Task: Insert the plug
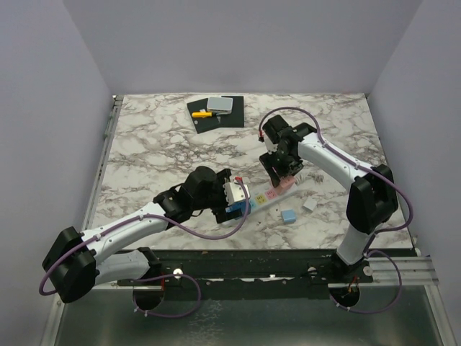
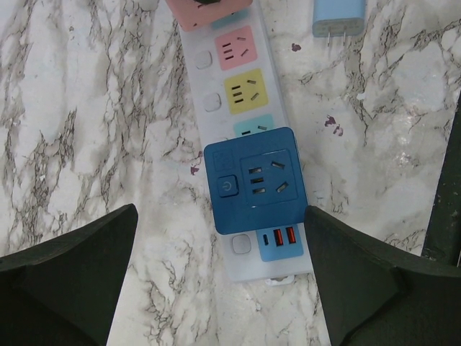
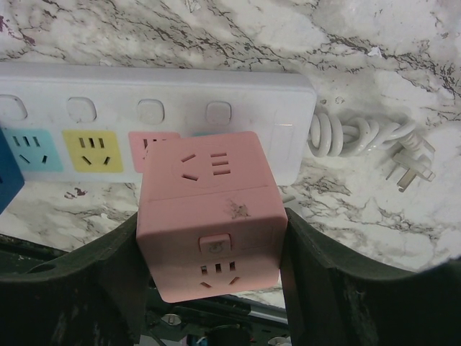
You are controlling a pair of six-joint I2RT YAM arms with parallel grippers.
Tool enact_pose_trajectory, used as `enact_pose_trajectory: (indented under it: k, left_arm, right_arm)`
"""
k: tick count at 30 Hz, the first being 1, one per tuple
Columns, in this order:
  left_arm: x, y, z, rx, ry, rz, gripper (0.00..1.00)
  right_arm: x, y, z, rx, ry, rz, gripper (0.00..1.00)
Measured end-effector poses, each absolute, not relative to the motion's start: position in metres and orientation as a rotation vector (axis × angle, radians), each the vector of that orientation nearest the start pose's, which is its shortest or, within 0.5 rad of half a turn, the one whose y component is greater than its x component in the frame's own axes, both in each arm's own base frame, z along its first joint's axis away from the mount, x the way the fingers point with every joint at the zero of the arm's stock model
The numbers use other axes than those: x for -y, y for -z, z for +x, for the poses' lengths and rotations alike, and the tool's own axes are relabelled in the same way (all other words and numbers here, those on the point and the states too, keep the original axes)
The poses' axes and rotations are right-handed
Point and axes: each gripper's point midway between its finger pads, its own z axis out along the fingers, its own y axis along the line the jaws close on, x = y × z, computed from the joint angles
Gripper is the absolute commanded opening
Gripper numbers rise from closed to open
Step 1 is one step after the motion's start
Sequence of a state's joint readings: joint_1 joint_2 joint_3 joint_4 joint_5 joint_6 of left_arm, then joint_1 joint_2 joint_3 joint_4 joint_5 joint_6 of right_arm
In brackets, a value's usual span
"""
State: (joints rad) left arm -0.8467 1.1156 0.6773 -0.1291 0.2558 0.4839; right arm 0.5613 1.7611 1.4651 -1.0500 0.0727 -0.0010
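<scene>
We hold the pink cube plug (image 3: pixel 209 209) in the half-closed right pincer (image 3: pixel 211 249) over the power strip (image 3: pixel 166 86); we judge it not yet seated. The left pincer (image 2: pixel 221 245) hangs wide open, empty, above the blue adapter (image 2: pixel 256 180)

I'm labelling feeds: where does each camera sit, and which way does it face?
Top external: above and behind the bases, looking down at the table; left arm and right arm show.
Left wrist: on the left arm, looking down at the blue adapter over the power strip; open left fingers show.
Right wrist: on the right arm, facing the pink cube between the right fingers.
Both wrist views share the power strip.
</scene>
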Motion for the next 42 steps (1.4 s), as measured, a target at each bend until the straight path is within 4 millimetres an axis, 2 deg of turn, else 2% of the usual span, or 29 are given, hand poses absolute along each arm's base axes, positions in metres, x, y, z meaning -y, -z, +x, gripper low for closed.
enact_pose_trajectory:
  k: [15,42]
  left_arm:
    - [0.27,-0.134,0.208,-1.6,0.463,1.459,0.99]
    - [0.268,-0.137,0.207,-1.599,0.46,1.456,0.99]
  right_arm:
    - [-0.159,-0.094,0.283,-2.836,0.055,-0.806,0.01]
    - [-0.158,-0.091,0.29,-2.806,0.082,-0.795,0.01]
